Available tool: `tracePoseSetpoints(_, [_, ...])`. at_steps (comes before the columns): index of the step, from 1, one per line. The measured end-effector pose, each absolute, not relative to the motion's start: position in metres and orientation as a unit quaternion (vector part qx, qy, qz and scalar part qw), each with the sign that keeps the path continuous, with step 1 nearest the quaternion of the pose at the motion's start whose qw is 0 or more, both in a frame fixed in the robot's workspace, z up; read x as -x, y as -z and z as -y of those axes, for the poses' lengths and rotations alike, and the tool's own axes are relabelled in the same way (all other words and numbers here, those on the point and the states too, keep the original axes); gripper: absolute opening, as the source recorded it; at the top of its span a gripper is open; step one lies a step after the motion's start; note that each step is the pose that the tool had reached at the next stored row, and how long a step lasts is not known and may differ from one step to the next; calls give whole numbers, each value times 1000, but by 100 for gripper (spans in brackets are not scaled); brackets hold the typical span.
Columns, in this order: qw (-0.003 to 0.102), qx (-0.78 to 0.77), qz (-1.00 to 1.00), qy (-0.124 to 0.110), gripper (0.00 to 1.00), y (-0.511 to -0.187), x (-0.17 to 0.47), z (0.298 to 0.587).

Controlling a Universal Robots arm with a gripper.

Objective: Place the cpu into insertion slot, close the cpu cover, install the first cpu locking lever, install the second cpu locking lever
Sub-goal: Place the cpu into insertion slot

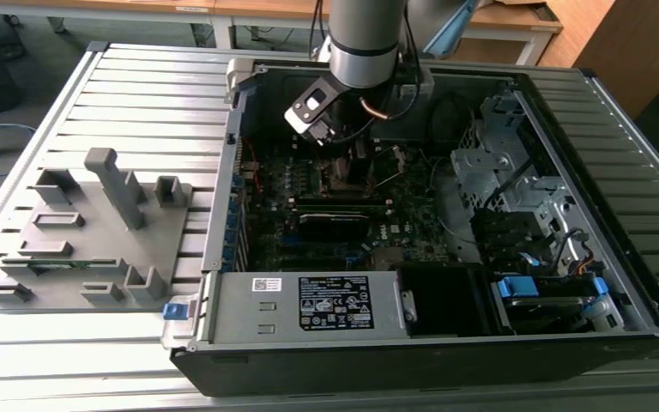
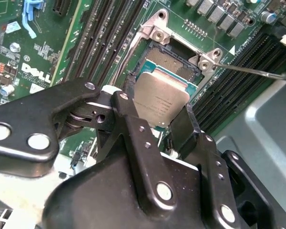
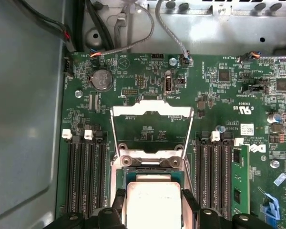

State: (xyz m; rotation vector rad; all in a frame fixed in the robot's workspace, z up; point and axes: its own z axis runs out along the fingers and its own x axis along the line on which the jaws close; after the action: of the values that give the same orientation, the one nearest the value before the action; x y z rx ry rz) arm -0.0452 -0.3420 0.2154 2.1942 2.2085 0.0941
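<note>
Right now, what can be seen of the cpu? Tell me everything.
The cpu is a small flat square chip with a dull grey metal top, faint print and a thin green edge. The gripper is shut on it, black fingers against two opposite sides. It sits over the insertion slot, partly covering the contact field; whether it is seated I cannot tell. The cpu cover stands swung open beyond it, not touching it.

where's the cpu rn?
In the second wrist view the cpu is gripped by the gripper right at the insertion slot, memory slots flanking either side.
</note>
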Motion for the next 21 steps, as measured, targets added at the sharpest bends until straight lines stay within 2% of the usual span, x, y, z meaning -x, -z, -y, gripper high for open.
tracePoseSetpoints(21, [14, -705, -708, -30, 54, -197, 50, 342])
